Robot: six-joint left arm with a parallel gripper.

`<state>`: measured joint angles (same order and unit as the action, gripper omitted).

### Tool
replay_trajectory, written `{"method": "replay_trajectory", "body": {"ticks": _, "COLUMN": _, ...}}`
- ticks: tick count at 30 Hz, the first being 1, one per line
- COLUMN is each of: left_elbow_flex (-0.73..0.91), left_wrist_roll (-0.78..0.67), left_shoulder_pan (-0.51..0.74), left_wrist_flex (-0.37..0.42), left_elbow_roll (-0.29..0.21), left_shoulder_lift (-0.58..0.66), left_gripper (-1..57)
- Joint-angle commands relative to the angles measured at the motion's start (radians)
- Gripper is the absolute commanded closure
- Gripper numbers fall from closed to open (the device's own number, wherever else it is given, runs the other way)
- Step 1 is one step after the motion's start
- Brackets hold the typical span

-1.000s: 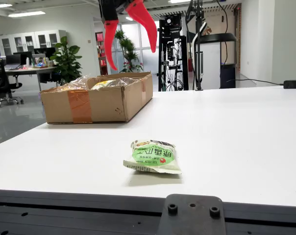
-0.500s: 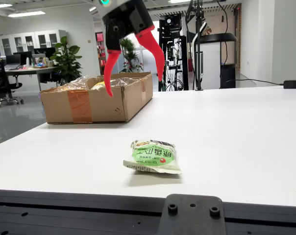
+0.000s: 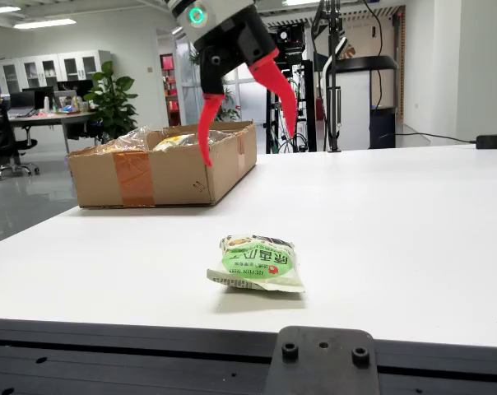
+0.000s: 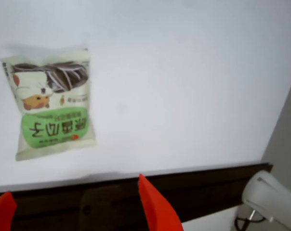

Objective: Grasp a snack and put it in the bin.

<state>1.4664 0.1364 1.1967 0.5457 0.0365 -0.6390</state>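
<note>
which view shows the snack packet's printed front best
The view that rides on the end effector: it looks straight down on the snack packet, showing its cartoon picture and green label. The view from the table edge shows the packet low and side-on, label foreshortened.

A green-and-cream snack packet [image 3: 256, 263] lies flat on the white table, well apart from the open cardboard box [image 3: 162, 169].

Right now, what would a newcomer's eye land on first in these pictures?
First, the red-fingered gripper, open and empty in the air above the white table in the view from the side. Next, the green-and-cream snack packet lying flat and alone near the table's front edge. Behind on the left sits the brown cardboard box, with wrapped items inside.
</note>
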Motion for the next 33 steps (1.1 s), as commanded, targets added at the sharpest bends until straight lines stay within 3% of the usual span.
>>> {"method": "replay_trajectory", "body": {"ticks": 1, "left_elbow_flex": -0.054, "left_wrist_roll": 0.009, "left_shoulder_pan": 0.001, "left_wrist_flex": 0.001, "left_elbow_roll": 0.002, "left_shoulder_lift": -0.043, "left_gripper": 6.7}}
{"method": "replay_trajectory", "body": {"ticks": 14, "left_elbow_flex": -0.234, "left_wrist_roll": 0.056, "left_shoulder_pan": -0.018, "left_wrist_flex": 0.056, "left_elbow_roll": 0.004, "left_shoulder_lift": -0.248, "left_gripper": 4.6}}
{"method": "replay_trajectory", "body": {"ticks": 33, "left_elbow_flex": -0.165, "left_wrist_roll": 0.096, "left_shoulder_pan": -0.134, "left_wrist_flex": 0.010, "left_elbow_roll": 0.010, "left_shoulder_lift": -0.281, "left_gripper": 3.9}}
